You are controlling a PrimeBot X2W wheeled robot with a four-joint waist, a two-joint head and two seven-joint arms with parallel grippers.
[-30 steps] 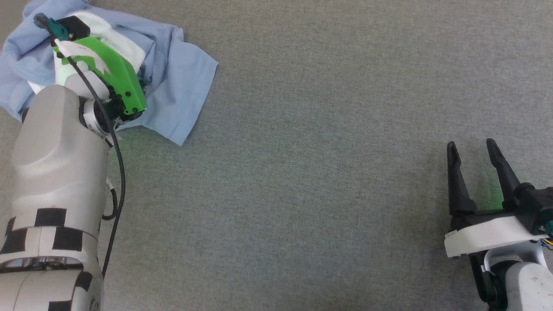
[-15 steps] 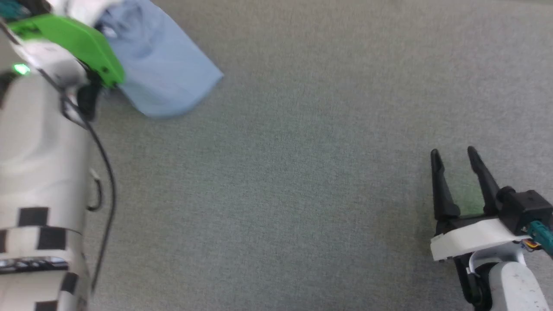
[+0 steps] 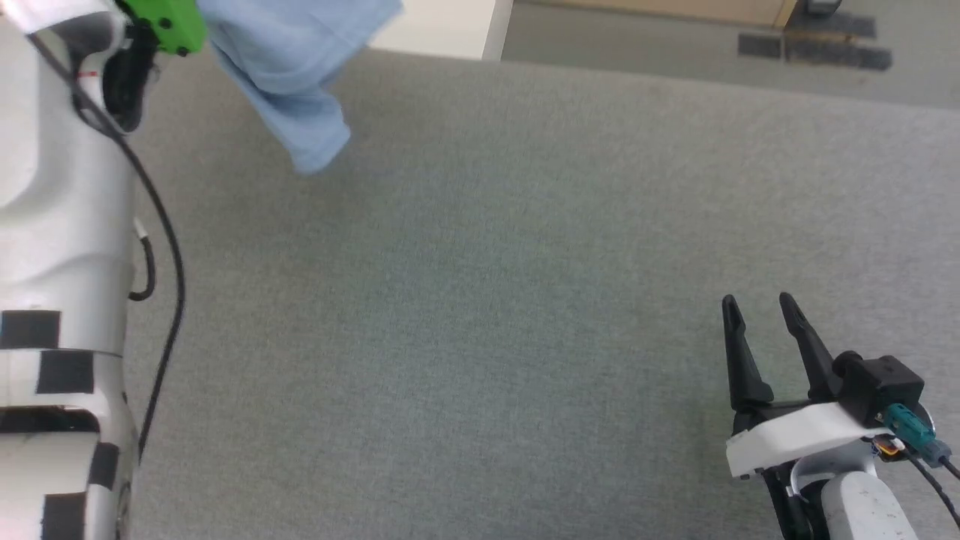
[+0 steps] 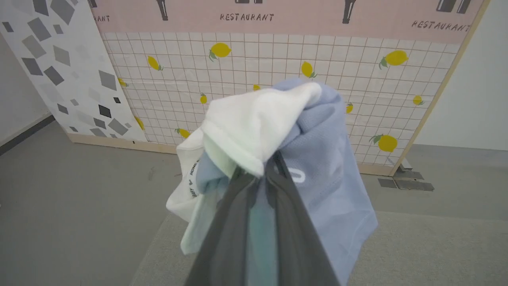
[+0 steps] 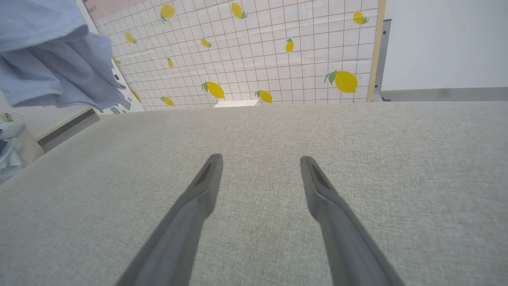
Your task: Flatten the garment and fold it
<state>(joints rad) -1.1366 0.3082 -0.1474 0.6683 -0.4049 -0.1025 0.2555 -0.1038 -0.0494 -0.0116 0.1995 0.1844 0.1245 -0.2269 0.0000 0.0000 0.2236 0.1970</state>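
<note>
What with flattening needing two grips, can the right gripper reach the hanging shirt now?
Probably yes, with a long reach: the right gripper is open, nothing stands between, and the shirt hangs free from the left gripper.

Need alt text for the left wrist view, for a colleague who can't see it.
The left hand is shut on the garment, a bunched light blue shirt with white collar fabric, held up in front of the camera. Behind it stands a lemon-patterned grid panel lettered RESTAURANT.
</note>
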